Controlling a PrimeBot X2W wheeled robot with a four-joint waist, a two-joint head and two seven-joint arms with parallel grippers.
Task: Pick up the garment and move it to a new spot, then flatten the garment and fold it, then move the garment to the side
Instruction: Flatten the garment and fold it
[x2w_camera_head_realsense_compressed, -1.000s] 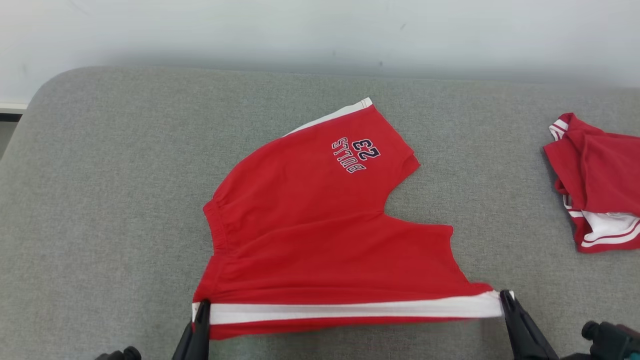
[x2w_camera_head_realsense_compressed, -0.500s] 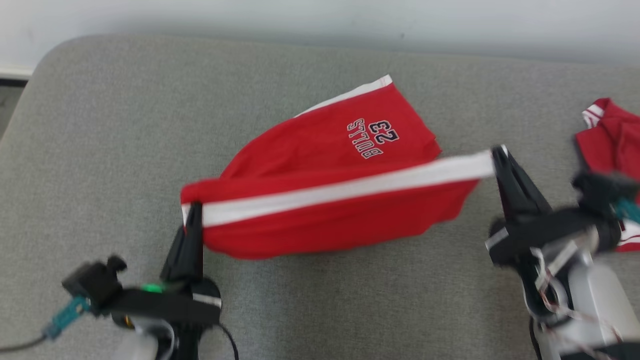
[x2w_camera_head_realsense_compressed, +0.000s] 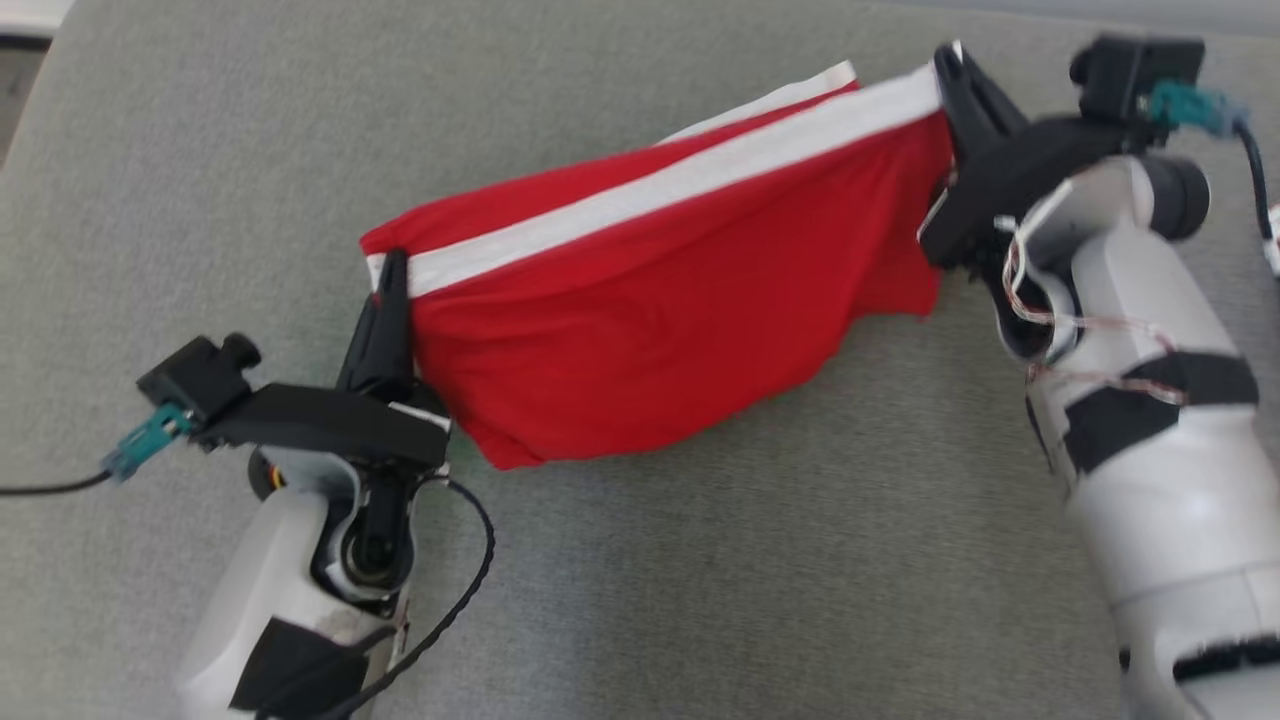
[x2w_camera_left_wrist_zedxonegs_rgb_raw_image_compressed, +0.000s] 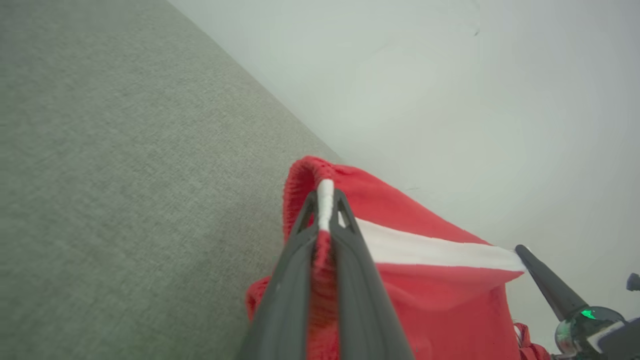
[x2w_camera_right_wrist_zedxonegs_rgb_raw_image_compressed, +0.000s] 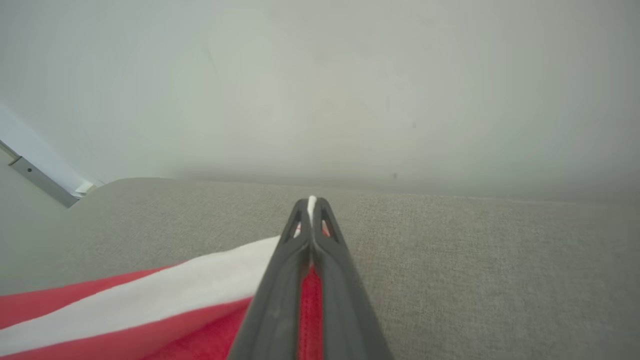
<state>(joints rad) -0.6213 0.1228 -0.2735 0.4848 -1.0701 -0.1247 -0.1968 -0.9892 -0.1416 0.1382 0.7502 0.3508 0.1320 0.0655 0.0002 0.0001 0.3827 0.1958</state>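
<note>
Two clamped end effectors (x2w_camera_head_realsense_compressed: 393, 262) (x2w_camera_head_realsense_compressed: 948, 56), garment (x2w_camera_head_realsense_compressed: 650, 300) stretched between

I am counting two red garments (x2w_camera_head_realsense_compressed: 650, 330), my left gripper (x2w_camera_head_realsense_compressed: 392, 262) and right gripper (x2w_camera_head_realsense_compressed: 948, 55) making two, and one grey surface (x2w_camera_head_realsense_compressed: 700, 600).

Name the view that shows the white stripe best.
Head view: the whole stripe runs taut from left gripper to right gripper. The left wrist view shows it foreshortened; the right wrist view cuts off its far end.
</note>
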